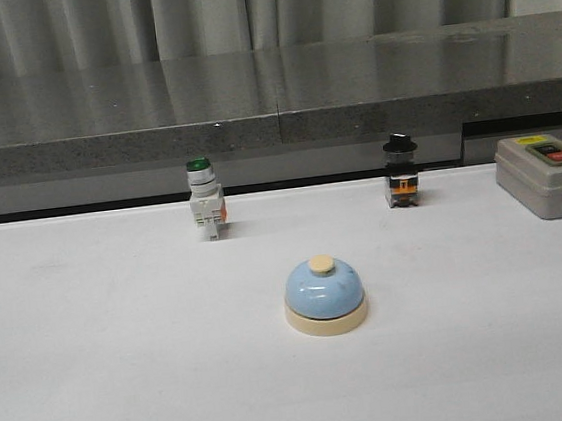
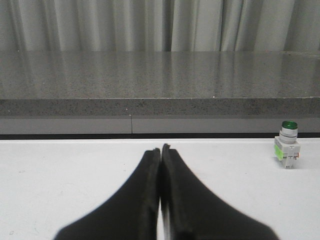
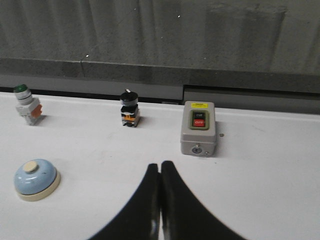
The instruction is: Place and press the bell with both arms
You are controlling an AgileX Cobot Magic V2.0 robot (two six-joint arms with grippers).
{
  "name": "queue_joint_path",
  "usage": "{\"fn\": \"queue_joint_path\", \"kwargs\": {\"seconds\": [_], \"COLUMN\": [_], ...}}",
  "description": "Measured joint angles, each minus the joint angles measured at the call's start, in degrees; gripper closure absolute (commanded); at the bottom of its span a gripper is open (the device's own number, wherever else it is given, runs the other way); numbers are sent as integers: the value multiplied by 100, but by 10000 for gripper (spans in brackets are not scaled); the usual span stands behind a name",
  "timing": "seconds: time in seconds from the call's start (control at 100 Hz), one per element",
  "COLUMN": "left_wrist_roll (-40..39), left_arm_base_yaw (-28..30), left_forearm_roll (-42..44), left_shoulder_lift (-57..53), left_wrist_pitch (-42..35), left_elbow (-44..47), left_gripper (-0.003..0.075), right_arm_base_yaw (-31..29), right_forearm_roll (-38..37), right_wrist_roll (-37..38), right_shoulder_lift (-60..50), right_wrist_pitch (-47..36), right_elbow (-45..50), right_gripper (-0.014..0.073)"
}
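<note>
The light-blue bell [image 1: 324,295] with its cream base and cream button stands upright on the white table, near the middle in the front view. It also shows in the right wrist view [image 3: 35,179], off to one side of my right gripper [image 3: 160,165], which is shut and empty. My left gripper [image 2: 160,149] is shut and empty over bare table; the bell is out of its view. Neither arm shows in the front view.
A green-capped white push-button switch [image 1: 204,198] stands at the back left and a black-capped switch [image 1: 399,170] at the back right. A grey box with red and black buttons [image 1: 549,174] sits at the far right. A grey stone ledge [image 1: 270,101] runs behind the table.
</note>
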Motion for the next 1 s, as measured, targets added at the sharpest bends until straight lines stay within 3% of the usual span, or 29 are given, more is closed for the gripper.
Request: {"fn": "queue_joint_path", "kwargs": {"seconds": [0.24, 0.66, 1.0], "left_wrist_roll": [0, 0, 0], "left_arm_base_yaw": [0, 0, 0], "left_forearm_roll": [0, 0, 0], "left_shoulder_lift": [0, 0, 0], "left_wrist_pitch": [0, -4, -4], "left_elbow": [0, 0, 0], "left_gripper": [740, 739, 740], "right_arm_base_yaw": [-177, -211, -211], "right_forearm_roll": [-12, -67, -80], "right_wrist_roll": [24, 47, 58], "right_shoulder_lift": [-888, -899, -899], "right_wrist_pitch": [-389, -1441, -1629], "right_elbow": [856, 1725, 1779], "right_gripper": [654, 654, 654]}}
